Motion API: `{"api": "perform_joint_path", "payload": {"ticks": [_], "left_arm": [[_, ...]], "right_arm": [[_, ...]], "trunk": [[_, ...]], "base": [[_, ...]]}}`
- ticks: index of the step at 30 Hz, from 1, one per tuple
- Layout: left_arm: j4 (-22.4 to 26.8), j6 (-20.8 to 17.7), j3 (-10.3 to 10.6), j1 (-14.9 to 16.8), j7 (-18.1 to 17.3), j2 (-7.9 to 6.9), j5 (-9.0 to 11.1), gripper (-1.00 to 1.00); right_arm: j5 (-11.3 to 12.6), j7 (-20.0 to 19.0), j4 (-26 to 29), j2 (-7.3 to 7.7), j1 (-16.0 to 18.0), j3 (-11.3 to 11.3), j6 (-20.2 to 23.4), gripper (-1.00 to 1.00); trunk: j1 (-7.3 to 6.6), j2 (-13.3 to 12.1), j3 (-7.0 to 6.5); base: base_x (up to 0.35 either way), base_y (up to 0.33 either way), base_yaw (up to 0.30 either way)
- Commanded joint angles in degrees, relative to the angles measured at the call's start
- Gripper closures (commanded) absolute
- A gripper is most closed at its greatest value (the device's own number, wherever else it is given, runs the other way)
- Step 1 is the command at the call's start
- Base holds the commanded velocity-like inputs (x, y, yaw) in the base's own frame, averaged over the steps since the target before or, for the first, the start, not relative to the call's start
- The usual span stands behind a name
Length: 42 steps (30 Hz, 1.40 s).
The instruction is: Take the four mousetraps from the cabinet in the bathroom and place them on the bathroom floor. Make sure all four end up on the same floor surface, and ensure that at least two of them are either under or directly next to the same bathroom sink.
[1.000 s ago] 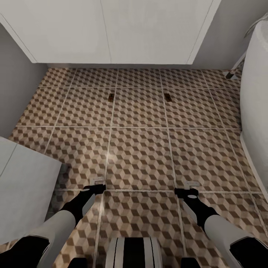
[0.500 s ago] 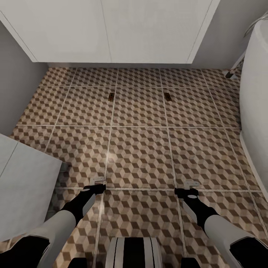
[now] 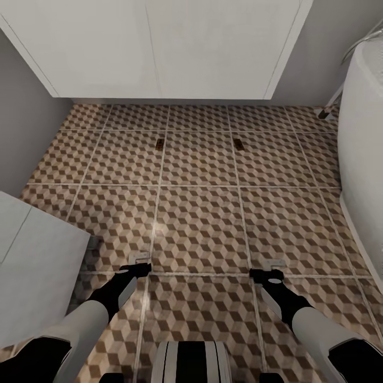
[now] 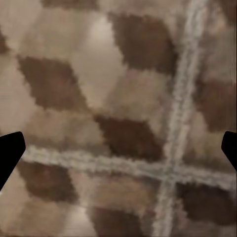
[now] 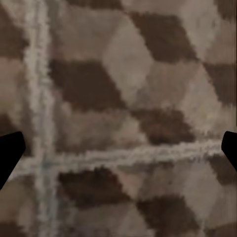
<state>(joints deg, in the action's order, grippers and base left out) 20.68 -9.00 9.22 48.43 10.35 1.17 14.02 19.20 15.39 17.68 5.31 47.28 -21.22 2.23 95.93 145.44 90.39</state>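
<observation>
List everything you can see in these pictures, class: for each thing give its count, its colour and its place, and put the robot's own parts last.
Mousetraps: two, dark brown, one left and one right, apart, on the floor in front of the drawer unit.
Bathroom floor: one, brown, beige and white cube tiles, across the middle.
Drawer unit: one, white, at the far wall.
Bathtub: one, white, right edge.
Pale grey surface: one, lower left.
Left gripper: one, black, open, low over the floor.
Right gripper: one, black, open, low over the floor.

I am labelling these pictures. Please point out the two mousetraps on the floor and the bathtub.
left mousetrap (image 3: 159,142), head view, middle of its dark top.
right mousetrap (image 3: 238,143), head view, middle of its dark top.
bathtub (image 3: 364,127), head view, white outer wall.
</observation>
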Motion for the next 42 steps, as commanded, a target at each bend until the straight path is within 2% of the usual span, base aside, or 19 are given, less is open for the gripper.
{"api": "perform_joint_path", "payload": {"ticks": [1,42], "left_arm": [[0.13,-0.29,0.48,0.0,0.46,-0.04,0.57,-1.0],[0.06,-0.27,0.36,0.0,0.28,-0.12,0.59,-1.0]], "right_arm": [[0.4,0.36,0.12,0.05,0.01,-0.48,0.23,-1.0],[0.4,0.51,0.14,0.05,0.01,-0.47,0.66,-1.0]], "trunk": [[-0.03,0.0,-0.2],[-1.09,-0.55,-9.28]], "base": [[0.0,0.0,0.0],[0.0,0.0,0.0]]}}
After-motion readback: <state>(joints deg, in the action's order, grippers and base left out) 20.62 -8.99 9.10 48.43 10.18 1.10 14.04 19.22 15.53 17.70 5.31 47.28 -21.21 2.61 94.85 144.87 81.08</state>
